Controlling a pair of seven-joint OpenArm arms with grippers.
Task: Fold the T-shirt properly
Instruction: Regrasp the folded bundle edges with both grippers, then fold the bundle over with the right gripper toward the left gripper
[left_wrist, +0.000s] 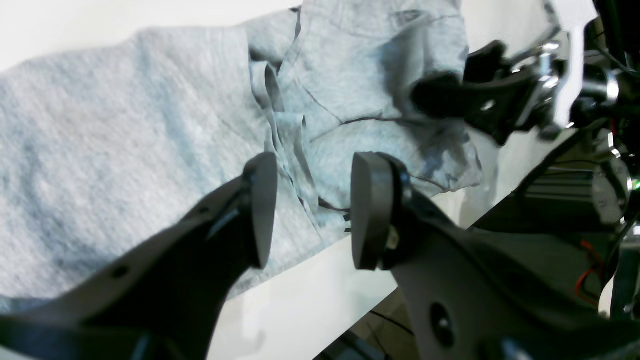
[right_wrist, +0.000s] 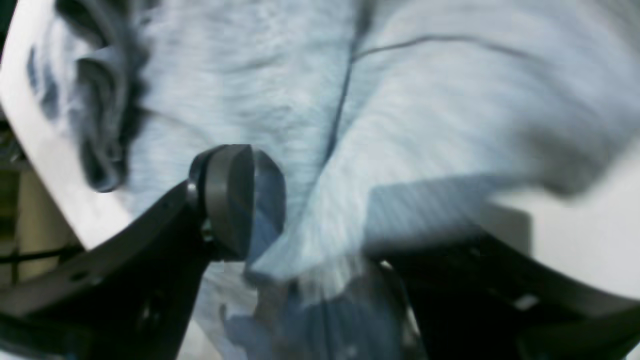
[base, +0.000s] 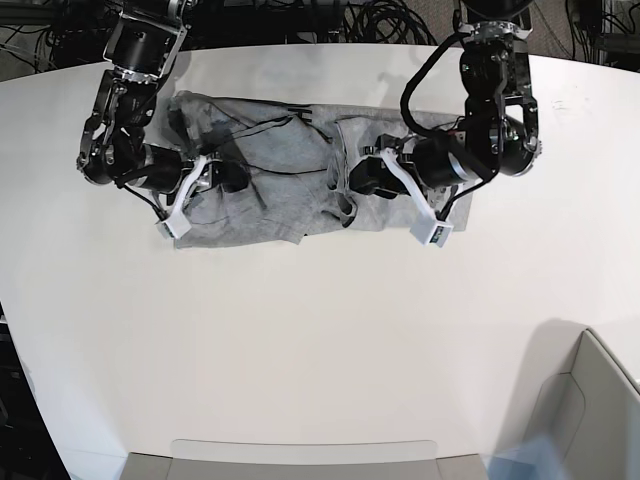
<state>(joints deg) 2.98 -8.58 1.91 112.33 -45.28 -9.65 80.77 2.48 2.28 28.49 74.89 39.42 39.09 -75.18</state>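
The heather-grey T-shirt (base: 290, 165) lies crumpled across the far part of the white table (base: 320, 330), with both grippers over it. My left gripper (base: 362, 178) hovers over the shirt's right part. In the left wrist view the left gripper (left_wrist: 312, 210) is open, with a rumpled seam of the T-shirt (left_wrist: 125, 150) showing in the gap. My right gripper (base: 232, 178) sits low on the shirt's left part. In the right wrist view the right gripper (right_wrist: 310, 235) stands wide, and a fold of the T-shirt (right_wrist: 425, 125) lies between its fingers and hides one of them.
The table's far edge (left_wrist: 400, 265) runs just below the shirt in the left wrist view. A grey bin (base: 590, 400) stands at the lower right of the base view and a flat tray (base: 300, 455) at the bottom. Cables (base: 370, 20) lie behind the table.
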